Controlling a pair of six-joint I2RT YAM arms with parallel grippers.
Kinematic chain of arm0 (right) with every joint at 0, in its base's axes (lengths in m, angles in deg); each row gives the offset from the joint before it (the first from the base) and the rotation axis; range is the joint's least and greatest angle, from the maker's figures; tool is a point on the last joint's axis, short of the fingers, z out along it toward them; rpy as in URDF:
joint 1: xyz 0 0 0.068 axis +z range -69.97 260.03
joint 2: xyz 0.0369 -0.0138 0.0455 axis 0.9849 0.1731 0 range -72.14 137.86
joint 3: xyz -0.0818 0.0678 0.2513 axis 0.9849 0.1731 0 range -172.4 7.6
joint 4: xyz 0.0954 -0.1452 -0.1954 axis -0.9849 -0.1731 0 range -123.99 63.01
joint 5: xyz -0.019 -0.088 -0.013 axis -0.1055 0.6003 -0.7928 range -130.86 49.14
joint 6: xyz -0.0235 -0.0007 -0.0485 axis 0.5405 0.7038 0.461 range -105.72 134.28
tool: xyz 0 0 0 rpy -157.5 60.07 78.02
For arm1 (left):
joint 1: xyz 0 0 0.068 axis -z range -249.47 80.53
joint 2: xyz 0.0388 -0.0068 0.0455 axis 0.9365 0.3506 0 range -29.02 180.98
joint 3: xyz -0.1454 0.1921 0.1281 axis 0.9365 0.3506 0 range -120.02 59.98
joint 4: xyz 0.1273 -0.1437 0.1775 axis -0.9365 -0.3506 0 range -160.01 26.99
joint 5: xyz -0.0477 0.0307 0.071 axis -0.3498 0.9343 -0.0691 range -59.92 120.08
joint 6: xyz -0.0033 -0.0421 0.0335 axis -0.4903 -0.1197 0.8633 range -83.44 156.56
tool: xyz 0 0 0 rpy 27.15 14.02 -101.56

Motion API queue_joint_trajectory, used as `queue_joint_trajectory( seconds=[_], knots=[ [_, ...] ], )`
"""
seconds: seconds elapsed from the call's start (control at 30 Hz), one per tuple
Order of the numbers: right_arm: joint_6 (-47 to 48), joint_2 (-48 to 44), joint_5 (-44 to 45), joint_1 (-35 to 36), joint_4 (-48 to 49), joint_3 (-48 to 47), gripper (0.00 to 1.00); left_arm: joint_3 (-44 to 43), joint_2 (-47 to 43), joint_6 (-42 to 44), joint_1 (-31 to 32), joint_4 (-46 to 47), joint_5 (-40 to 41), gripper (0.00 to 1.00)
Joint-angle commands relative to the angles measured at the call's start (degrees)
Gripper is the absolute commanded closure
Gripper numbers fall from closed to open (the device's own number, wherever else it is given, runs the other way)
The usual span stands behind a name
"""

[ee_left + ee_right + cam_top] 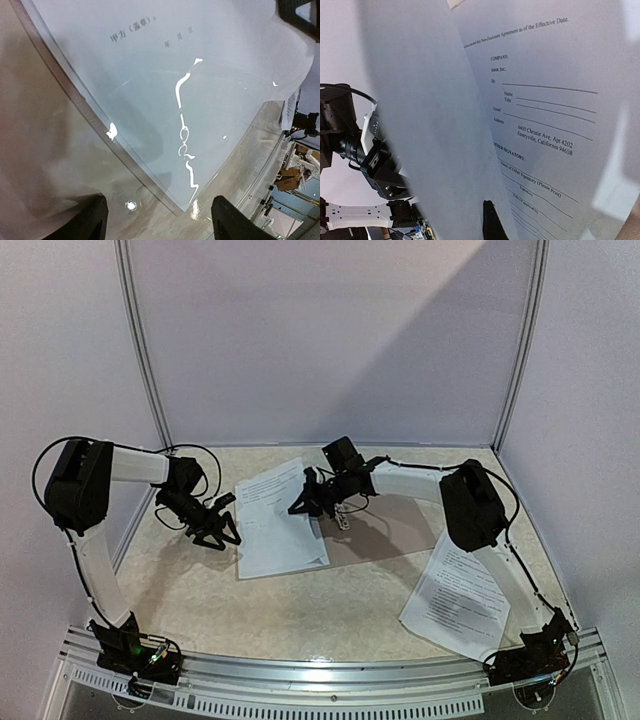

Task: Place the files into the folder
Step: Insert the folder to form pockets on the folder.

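A stack of white printed files [275, 522] lies left of centre, partly over the open brownish-tan folder [390, 535] with its silver clip [343, 519]. My right gripper [306, 502] is at the stack's right edge. In the right wrist view it [482, 217] holds a lifted sheet [540, 125]; one dark finger [490, 222] shows, the other is hidden behind the paper. My left gripper [222, 530] is open at the stack's left edge. In the left wrist view its fingers [92, 220] straddle the corner of a glossy clear-covered sheet [190, 100], not touching it.
A second stack of printed files [455, 598] lies at the front right under the right arm. White walls enclose the table on three sides. A metal rail [330, 675] runs along the near edge. The left arm [370, 160] shows in the right wrist view.
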Motion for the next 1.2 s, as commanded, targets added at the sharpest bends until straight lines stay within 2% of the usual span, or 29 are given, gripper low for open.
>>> queue_joint_trajectory(
  seconds=[0.0,0.37,0.43,0.5,0.67,0.8,0.87,0.93,1.07,1.17],
  knots=[
    [0.45,0.55,-1.77,1.05,-1.41,0.95,1.00,1.45,2.97,0.43,0.43,0.23,3.28,0.26],
    [1.94,-0.98,-0.03,1.40,-5.04,1.13,0.99,1.54,2.62,0.64,0.44,0.33,3.51,0.26],
    [1.97,-1.15,0.43,1.39,-5.81,1.15,0.85,1.48,2.69,0.60,0.43,0.44,3.56,0.26],
    [2.61,-1.62,2.17,1.37,-7.58,0.59,0.77,1.45,2.80,0.59,0.41,0.29,3.55,0.26],
    [6.10,-2.94,5.39,1.25,-12.60,-0.11,0.71,1.45,2.49,0.57,0.43,0.15,3.55,0.26],
    [8.35,-4.40,6.56,1.20,-16.17,0.01,0.71,1.45,2.35,0.55,0.45,0.18,3.46,0.26],
    [9.25,-4.79,6.01,1.25,-17.38,0.09,0.74,1.45,2.30,0.57,0.41,0.13,3.38,0.26],
    [9.58,-4.77,5.33,1.25,-17.91,0.30,0.84,1.45,2.36,0.56,0.44,0.16,3.35,0.26],
    [9.62,-4.77,4.30,1.26,-17.92,0.25,0.98,1.45,2.19,0.58,0.45,0.19,3.40,0.26],
    [9.52,-4.51,2.57,1.26,-18.23,0.32,1.00,1.37,2.27,0.43,0.45,0.34,3.46,0.26]
  ],
)
